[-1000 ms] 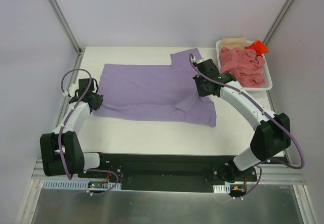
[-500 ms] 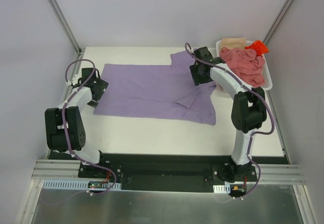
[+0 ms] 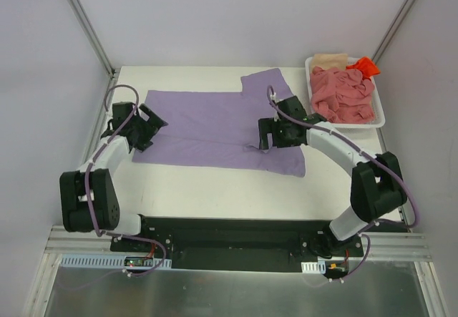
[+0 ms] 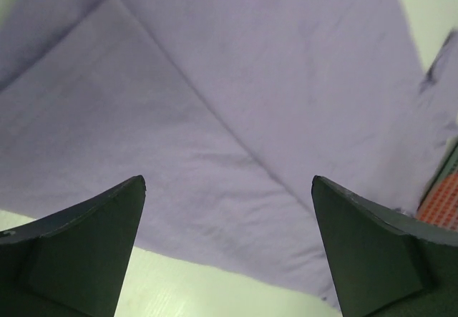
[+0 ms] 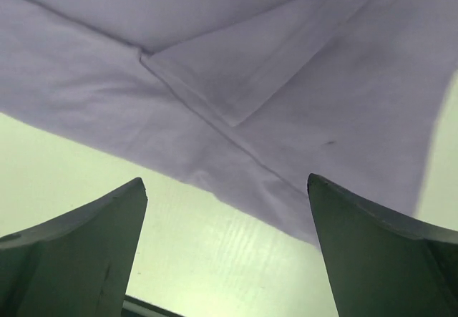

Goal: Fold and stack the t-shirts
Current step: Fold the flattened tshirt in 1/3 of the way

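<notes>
A lavender t-shirt (image 3: 215,125) lies spread flat across the middle of the table. In the left wrist view the lavender t-shirt (image 4: 250,81) has one flap folded over itself. In the right wrist view the lavender t-shirt (image 5: 336,102) shows a small folded-in flap (image 5: 265,52). My left gripper (image 3: 152,125) hovers over the shirt's left edge, open and empty (image 4: 227,181). My right gripper (image 3: 262,134) hangs over the shirt's near right part, also open and empty (image 5: 225,181). More t-shirts sit crumpled in the basket: salmon-pink (image 3: 343,96), beige (image 3: 329,59) and orange-red (image 3: 363,65).
The white basket (image 3: 381,120) stands at the back right corner. Bare white table (image 3: 215,184) runs between the shirt's near hem and the arms' black base rail (image 3: 229,235). Grey walls close in the left, back and right sides.
Both grippers went from shut to open and let go of the lavender shirt. The left one shifted right over the shirt's edge. The right one sank and swung back toward the base rail.
</notes>
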Available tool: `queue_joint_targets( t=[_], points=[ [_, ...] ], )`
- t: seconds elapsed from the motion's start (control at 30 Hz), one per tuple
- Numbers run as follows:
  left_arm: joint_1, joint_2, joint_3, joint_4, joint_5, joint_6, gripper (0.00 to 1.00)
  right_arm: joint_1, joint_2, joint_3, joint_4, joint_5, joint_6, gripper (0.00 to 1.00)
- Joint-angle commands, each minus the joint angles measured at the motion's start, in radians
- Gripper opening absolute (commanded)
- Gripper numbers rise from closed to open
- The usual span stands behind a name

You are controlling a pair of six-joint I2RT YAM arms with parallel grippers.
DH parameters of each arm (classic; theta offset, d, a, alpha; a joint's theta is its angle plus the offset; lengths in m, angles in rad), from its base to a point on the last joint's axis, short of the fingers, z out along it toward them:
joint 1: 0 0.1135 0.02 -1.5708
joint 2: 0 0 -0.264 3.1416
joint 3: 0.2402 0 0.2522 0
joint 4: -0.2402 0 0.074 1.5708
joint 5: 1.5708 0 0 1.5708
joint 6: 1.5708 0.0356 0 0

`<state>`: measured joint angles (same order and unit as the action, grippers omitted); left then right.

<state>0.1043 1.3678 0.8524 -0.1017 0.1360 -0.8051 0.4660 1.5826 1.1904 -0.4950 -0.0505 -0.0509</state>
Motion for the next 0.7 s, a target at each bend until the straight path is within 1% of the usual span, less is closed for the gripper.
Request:
queue_joint_targets(
  t=[0.0,0.07,0.17,0.4,0.53,0.67],
  points=[
    [-0.006,0.117,-0.046,0.048,0.211,0.093,0.99,0.026,0.034,-0.09,0.177,-0.13,0.189,0.96],
    [-0.006,0.154,-0.052,0.046,0.215,0.107,0.99,0.037,0.063,-0.094,0.203,-0.127,0.204,0.96],
    [-0.006,0.181,-0.07,0.049,0.182,0.118,0.99,0.043,0.103,-0.087,0.236,-0.118,0.218,0.96],
    [-0.005,0.185,-0.085,0.045,0.116,0.129,0.99,0.048,0.178,-0.025,0.234,-0.077,0.217,0.96],
    [-0.005,0.186,-0.079,0.045,0.111,0.132,0.99,0.051,0.204,-0.023,0.262,-0.084,0.224,0.96],
    [-0.005,0.189,-0.081,0.042,0.1,0.132,0.99,0.051,0.25,0.023,0.269,-0.071,0.224,0.96]
  ],
)
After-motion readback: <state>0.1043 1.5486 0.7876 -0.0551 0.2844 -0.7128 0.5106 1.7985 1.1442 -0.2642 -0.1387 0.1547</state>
